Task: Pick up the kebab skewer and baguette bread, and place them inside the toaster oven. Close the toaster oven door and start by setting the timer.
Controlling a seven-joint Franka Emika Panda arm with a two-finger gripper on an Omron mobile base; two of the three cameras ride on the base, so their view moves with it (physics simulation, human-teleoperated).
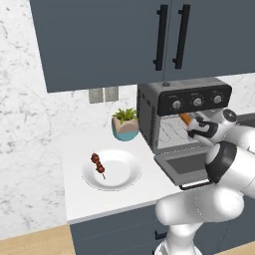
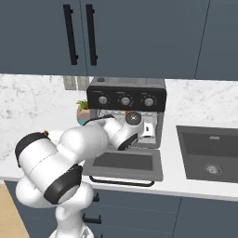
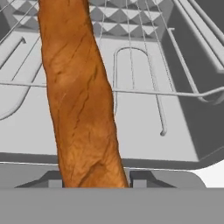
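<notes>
- White plate (image 1: 130,175) sits lower left of centre in the left base view, on the white counter (image 1: 74,199).
- Kebab skewer (image 1: 98,164) lies on the plate's left part, untouched. Thin stick with small chunks; judged light but fiddly, chunks may slide or spin on the stick. Best pinched across the meat mid-length, not on the bare stick end.
- Small potted plant (image 1: 125,123) stands behind the plate, just beside the oven's left wall.
- Toaster oven (image 1: 149,107) is right of centre in the left base view, three knobs along its top panel. Toaster oven door (image 1: 187,164) is dropped open, flat in front of the cavity.
- Gripper (image 1: 191,124) is at the cavity mouth, over the open door.
- Baguette bread (image 1: 185,118) shows as an orange tip at the gripper, inside the oven opening above the wire rack (image 1: 172,130).
- Hand view: the loaf runs from the upper left to the bottom centre, between the two finger bases at the bottom edge, with the rack below it. Contact points are hidden.
- Jaws narrow and apparently around the loaf; cannot tell if the grip is firm or easing off.
- Baguette judged light, stiff crust, cracked rough surface so little slip; crust could crumble if squeezed hard. It can roll on the rack wires, so lay it across them.
- Right base view: the arm blocks most of the cavity; a sink (image 2: 209,153) lies at the right.
</notes>
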